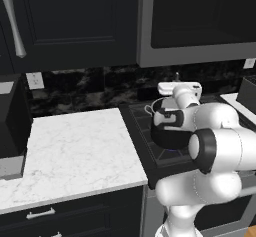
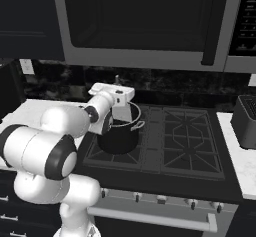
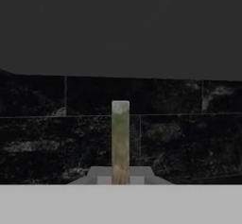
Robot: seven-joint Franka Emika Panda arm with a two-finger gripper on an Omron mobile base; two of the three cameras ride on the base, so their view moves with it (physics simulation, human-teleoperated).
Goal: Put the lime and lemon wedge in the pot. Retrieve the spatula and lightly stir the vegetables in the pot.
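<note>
Partly behind the arm, the pot (image 2: 120,133).

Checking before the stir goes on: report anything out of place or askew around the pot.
Nothing stands out. The pot sits upright on the stove's left burner. The gripper hovers above it, holding the spatula by its handle; no spill shows.

No legible text or labels

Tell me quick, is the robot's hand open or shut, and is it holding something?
Gripper: shut on the spatula, whose handle sticks straight out from between the fingers, over the pot.
</note>
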